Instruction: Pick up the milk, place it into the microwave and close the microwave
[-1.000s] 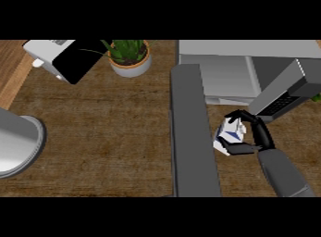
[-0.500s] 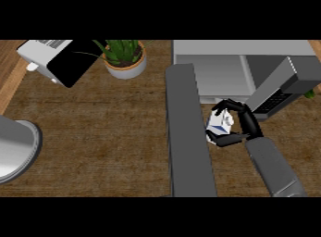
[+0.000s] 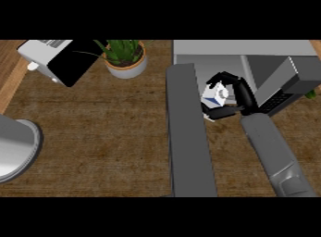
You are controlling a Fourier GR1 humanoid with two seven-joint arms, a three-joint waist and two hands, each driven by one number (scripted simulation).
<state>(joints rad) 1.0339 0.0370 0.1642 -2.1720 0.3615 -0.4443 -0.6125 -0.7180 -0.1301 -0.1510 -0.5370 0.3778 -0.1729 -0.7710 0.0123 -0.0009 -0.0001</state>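
Right robot hand curled round the milk, held above the table just in front of the open microwave, beside its door. Potted plant stands well apart.

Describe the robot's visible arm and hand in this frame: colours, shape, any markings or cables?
Only one arm shows: a smooth grey forearm, rounded and widening toward the lower edge, with a faint seam near its base. It ends in a black right hand with slim, jointed fingers and a thumb. No cables, labels or sleeves are visible. The left hand is out of view.
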